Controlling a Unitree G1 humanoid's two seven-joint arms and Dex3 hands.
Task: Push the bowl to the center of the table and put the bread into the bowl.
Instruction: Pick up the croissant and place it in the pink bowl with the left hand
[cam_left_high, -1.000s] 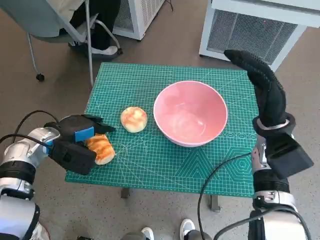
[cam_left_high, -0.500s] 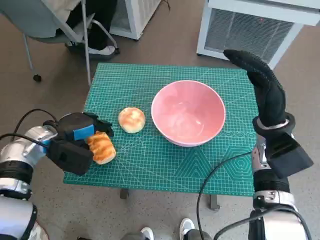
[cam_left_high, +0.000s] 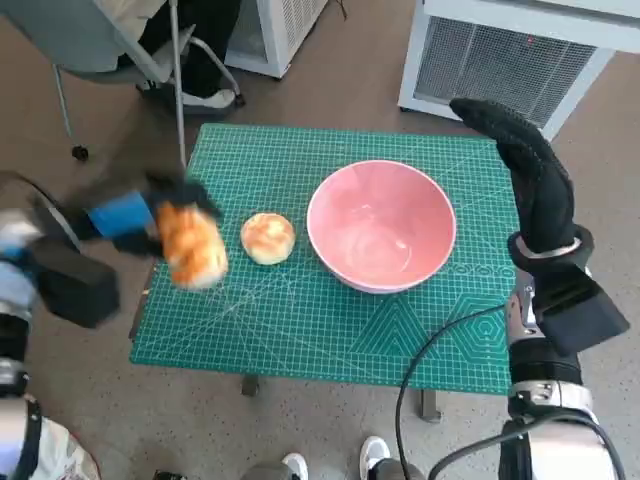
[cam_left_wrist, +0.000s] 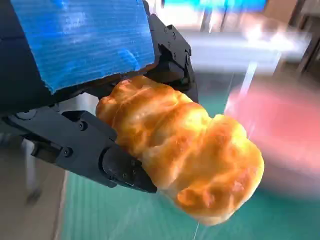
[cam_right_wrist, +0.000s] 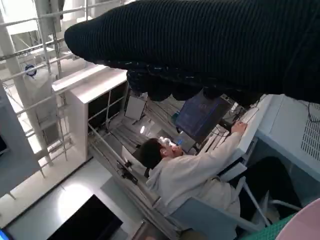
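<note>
Bread loaf (cam_left_high: 192, 247) is being held off the surface (cam_left_high: 330, 330), gripped in the left robot hand (cam_left_high: 125, 218) over the green mat's left part; head view is motion-blurred there. In the left wrist view the golden loaf (cam_left_wrist: 185, 150) is sitting clamped between two black fingers (cam_left_wrist: 100, 155), one on each side of it, with one end sticking out past the fingers.

A second, round bun (cam_left_high: 268, 238) is lying on the mat, just beside the pink bowl (cam_left_high: 381, 226) on its left side, apart from the held loaf. The bowl is standing upright near the middle of the surface, nothing inside it.

Right robot hand (cam_left_high: 527, 175), in the knitted glove, is hanging raised at the surface's right edge, fingers stretched out and holding nothing, clear of the bowl.

Right wrist view: glove (cam_right_wrist: 210, 45) across the top; a person (cam_right_wrist: 195, 175) is sitting at a desk facing a monitor (cam_right_wrist: 202, 117).
</note>
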